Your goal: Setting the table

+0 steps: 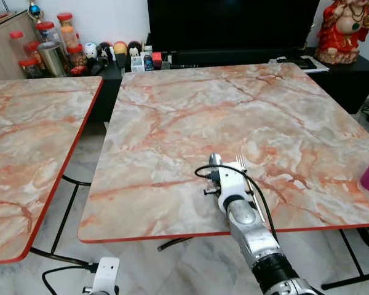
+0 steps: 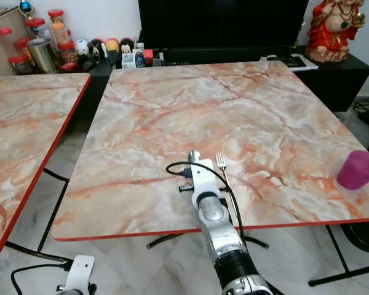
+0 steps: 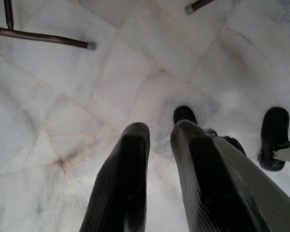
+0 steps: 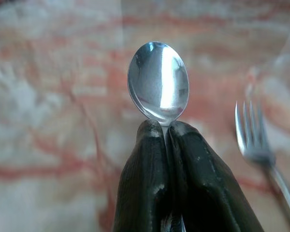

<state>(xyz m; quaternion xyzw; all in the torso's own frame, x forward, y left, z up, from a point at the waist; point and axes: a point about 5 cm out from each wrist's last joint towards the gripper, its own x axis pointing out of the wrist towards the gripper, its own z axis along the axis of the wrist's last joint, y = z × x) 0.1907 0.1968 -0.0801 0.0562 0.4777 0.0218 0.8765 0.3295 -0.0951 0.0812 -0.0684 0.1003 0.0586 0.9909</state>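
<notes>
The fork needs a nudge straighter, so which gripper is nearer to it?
Right. The right gripper, shut on the spoon, is just beside the fork over the table; the left gripper hangs high above the floor.

Two marble-patterned tables (image 1: 190,110) on pale marble floor (image 3: 111,72), black cabinet (image 1: 350,77) behind.

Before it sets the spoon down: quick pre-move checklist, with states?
1. Right gripper shut on spoon: ok.
2. Spoon bowl sticks out past the fingertips, not slipping visibly: ok.
3. Fork already lies on the table, just right of the gripper: ok.
4. Bare marble left of the fork for the spoon: ok.
5. Spoon's height above the table: cannot tell.
6. Left gripper hangs idle over the floor: ok.
</notes>
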